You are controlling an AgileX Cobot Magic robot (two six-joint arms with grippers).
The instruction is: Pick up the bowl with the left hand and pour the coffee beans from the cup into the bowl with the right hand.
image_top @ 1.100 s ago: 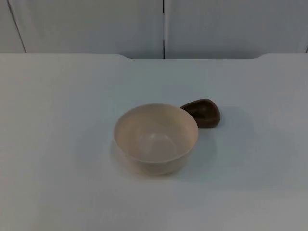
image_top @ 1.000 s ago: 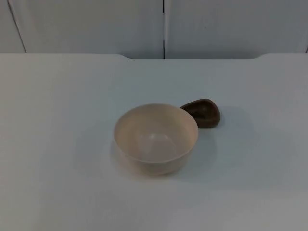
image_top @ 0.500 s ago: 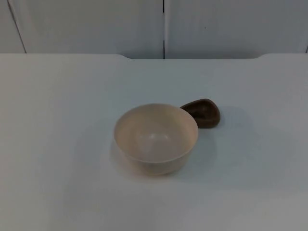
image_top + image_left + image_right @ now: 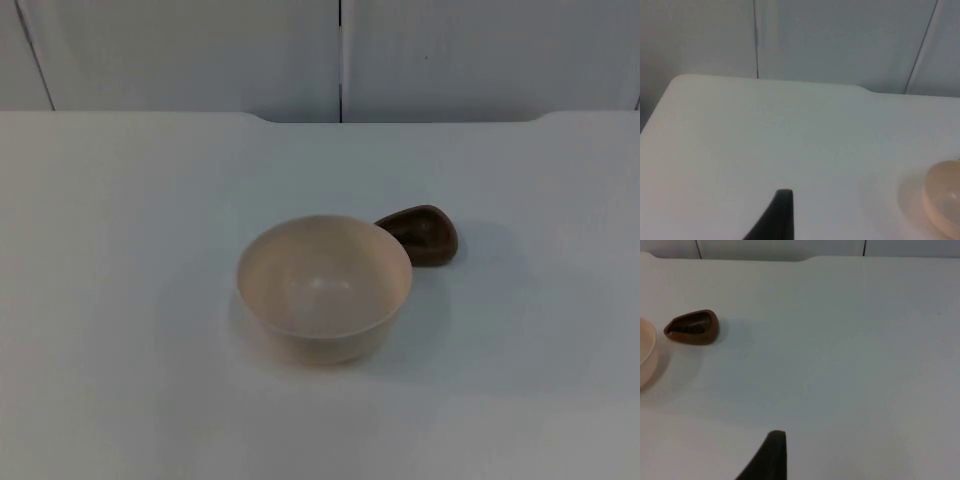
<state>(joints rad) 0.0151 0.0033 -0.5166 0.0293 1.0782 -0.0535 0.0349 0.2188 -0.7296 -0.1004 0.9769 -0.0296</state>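
A cream bowl (image 4: 324, 287) stands upright and empty at the middle of the white table. Just behind it to the right, touching or nearly touching its rim, sits a small brown teardrop-shaped cup (image 4: 422, 235) with dark contents that I cannot make out. My left gripper (image 4: 783, 199) hovers over the table well to the left of the bowl (image 4: 944, 200) and holds nothing. My right gripper (image 4: 774, 440) hovers well to the right of the cup (image 4: 692, 327) and the bowl's rim (image 4: 646, 354), also apart from both. My left arm is rising; the right one waits.
The white table (image 4: 130, 250) ends at a grey partition wall (image 4: 200, 50) at the back, with a shallow notch in its far edge. The table's left corner (image 4: 677, 82) lies ahead of the left gripper.
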